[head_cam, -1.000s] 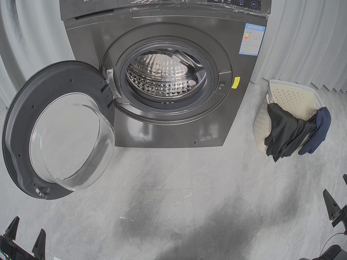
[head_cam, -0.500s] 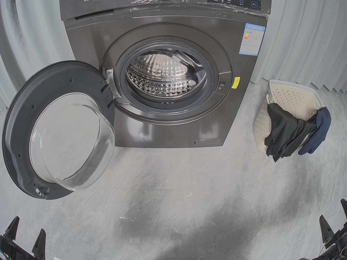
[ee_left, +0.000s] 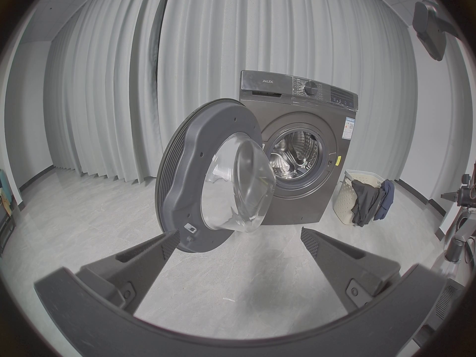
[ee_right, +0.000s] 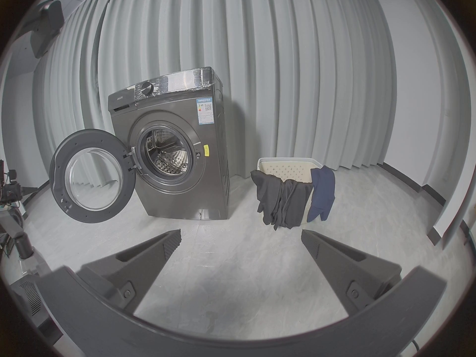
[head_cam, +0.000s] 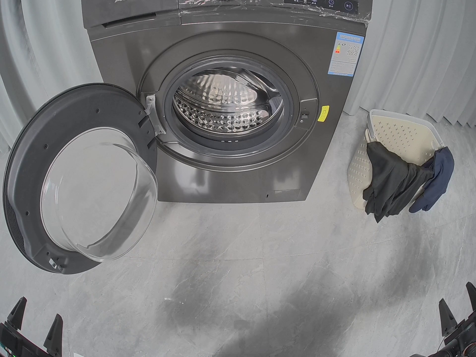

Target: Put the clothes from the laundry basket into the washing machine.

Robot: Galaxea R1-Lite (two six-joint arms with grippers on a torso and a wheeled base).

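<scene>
the big dark grey washing machine (head_cam: 208, 174) stands on the grey floor (head_cam: 238, 283) with its round door (head_cam: 29, 174) swung wide open on the robot's left side, so you can see the shiny metal drum (head_cam: 228, 102) inside. the cream plastic laundry basket with little holes (head_cam: 404, 132) sits on the floor just beside the machine on the robot's right, and a black cloth (head_cam: 391, 182) and a dark blue cloth (head_cam: 439, 174) hang over its front rim. the left gripper (head_cam: 38, 309) and the right gripper (head_cam: 456, 296) are low down and well apart from the basket, each spread wide with nothing in it.
</scene>
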